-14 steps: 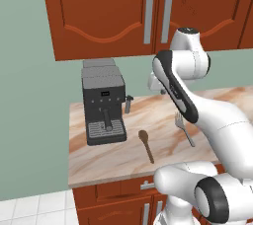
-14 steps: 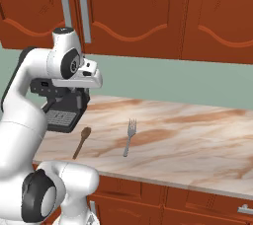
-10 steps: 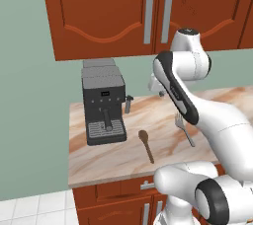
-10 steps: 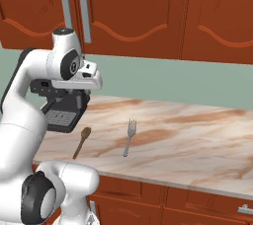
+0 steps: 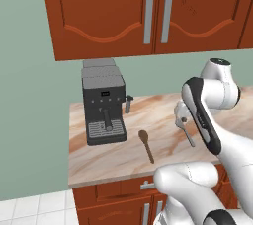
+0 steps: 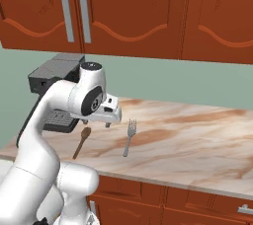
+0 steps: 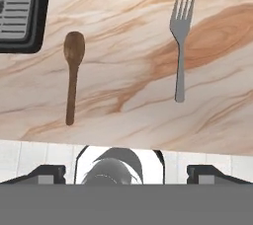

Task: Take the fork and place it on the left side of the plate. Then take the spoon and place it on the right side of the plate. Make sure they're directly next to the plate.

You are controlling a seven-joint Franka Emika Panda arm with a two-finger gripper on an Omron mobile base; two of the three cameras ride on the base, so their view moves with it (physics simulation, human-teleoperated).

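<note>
Two spread fingers of the tool point(image 7: 126, 172) hang high over the counter's point(image 7: 128, 120) front edge, pointing down, holding nothing.

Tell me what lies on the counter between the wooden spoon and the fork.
Nothing: the hand view shows bare marble counter between the spoon and the fork, which lie apart, roughly parallel.

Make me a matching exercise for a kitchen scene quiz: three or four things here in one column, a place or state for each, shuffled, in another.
Things:
1. slim grey metal fork
2. dark brown wooden spoon
3. black boxy coffee machine
4. white robot hand

Places or states:
A. against the wall at the counter's left end
B. open, above the counter
C. flat on the marble, tines toward the wall
D. flat between machine and fork

Pairs: 1-C, 2-D, 3-A, 4-B
</note>
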